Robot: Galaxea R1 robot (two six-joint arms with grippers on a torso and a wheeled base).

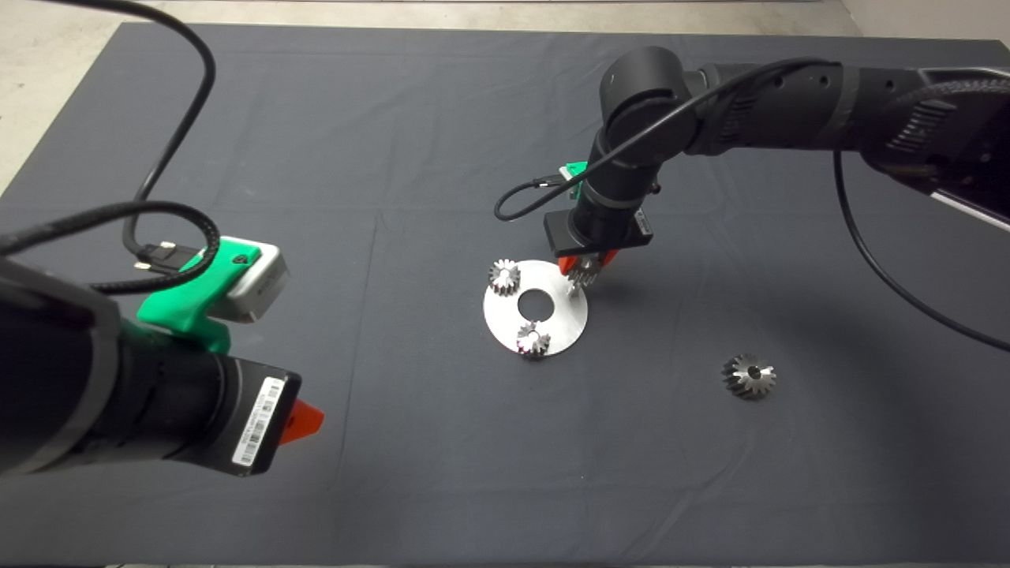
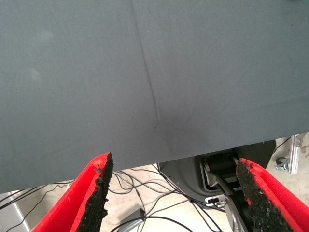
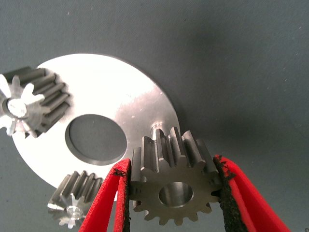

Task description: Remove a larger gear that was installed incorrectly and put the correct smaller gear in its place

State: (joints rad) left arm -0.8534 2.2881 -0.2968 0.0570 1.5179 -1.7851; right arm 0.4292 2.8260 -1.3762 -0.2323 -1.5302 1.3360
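You see the right gripper (image 1: 585,270) over the right edge of the round metal plate (image 1: 552,325), its red fingers (image 3: 108,200) pinching the smaller gear (image 3: 175,186) — held above a short pin (image 3: 158,129). Two other small gears (image 1: 504,276) sit on the plate. The larger gear (image 1: 749,375) lies on the mat (image 1: 394,158), well apart (to the right). The left gripper (image 2: 171,198) waits at lower left — fingers spread, empty.

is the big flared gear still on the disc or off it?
Off. The larger gear lies on the mat, apart from the disc. The right gripper holds the smaller gear at the disc's edge.
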